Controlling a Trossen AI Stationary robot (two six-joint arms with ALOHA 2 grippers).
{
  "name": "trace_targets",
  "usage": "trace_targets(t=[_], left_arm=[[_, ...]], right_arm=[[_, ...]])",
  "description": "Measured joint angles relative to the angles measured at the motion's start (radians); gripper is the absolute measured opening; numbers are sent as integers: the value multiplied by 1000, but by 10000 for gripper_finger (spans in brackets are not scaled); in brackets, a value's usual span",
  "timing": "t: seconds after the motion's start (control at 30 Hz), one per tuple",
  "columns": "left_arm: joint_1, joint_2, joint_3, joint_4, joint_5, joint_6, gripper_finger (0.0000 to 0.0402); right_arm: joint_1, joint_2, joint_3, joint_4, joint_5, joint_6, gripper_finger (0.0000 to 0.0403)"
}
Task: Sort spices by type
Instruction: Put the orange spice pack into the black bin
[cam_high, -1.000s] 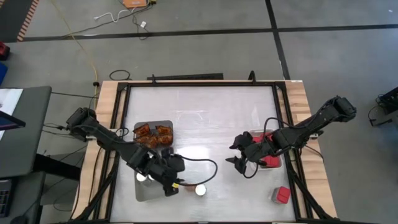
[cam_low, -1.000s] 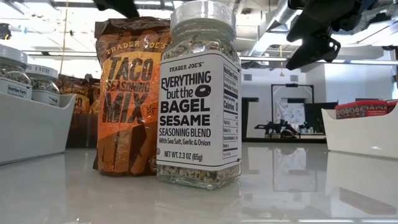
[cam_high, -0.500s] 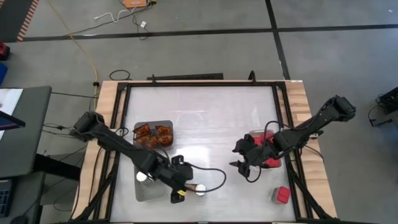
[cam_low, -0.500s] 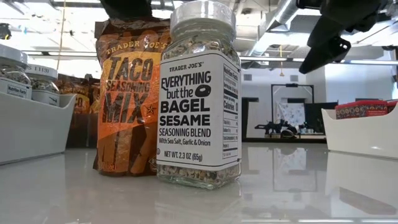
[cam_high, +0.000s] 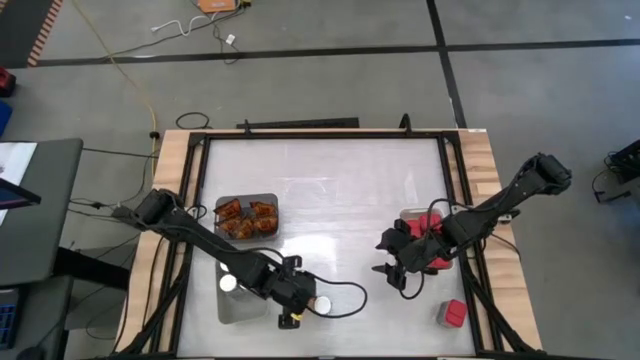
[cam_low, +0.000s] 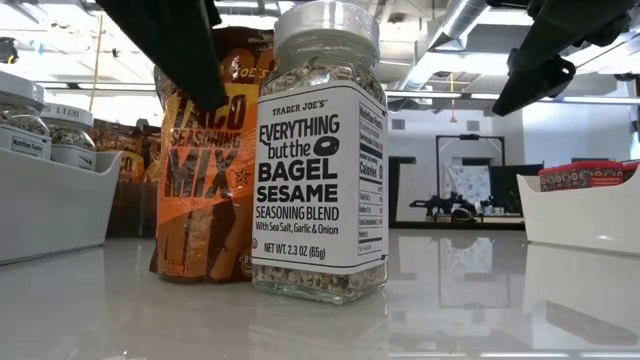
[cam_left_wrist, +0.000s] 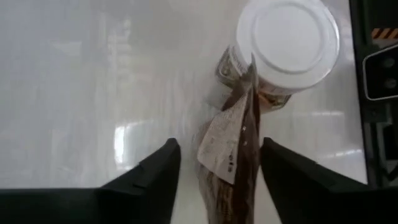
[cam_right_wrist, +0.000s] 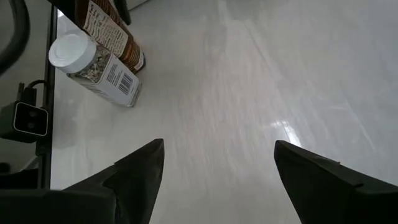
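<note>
An orange-brown packet (cam_low: 200, 190) stands upright on its lower edge near the table's near edge. It leans against a round jar with a white lid (cam_low: 320, 150). My left gripper (cam_left_wrist: 219, 144) is open above them. Its fingers point down on either side of the packet's top edge (cam_left_wrist: 227, 143), with the jar lid (cam_left_wrist: 289, 37) just beyond. In the high view my left gripper (cam_high: 297, 300) covers the packet beside the jar (cam_high: 322, 304). My right gripper (cam_high: 388, 268) hangs open above bare table, next to the tray of red boxes (cam_high: 432, 245).
A grey tray (cam_high: 270, 200) at the left holds several orange packets. A second tray (cam_high: 235, 308) near the left gripper holds a white-lidded jar (cam_high: 228, 284). One red box (cam_high: 453, 313) sits alone by the near right corner. The middle and far parts of the table are bare.
My left gripper has moved toward the table's right and near edge, from over the jar tray to above the standing packet. It has come down until its fingers frame the packet's top. My right gripper has drifted slightly toward the table's right. The packet and jar have not moved.
</note>
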Motion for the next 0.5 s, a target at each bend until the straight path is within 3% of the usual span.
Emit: trace_targets(t=[0.27, 0.5], left_arm=[[18, -6, 36, -16, 35, -42, 17], [74, -57, 184, -285, 33, -43, 1]], right_arm=[[0, 0, 0, -5, 1, -1, 329], [-9, 0, 0, 2, 6, -28, 329]])
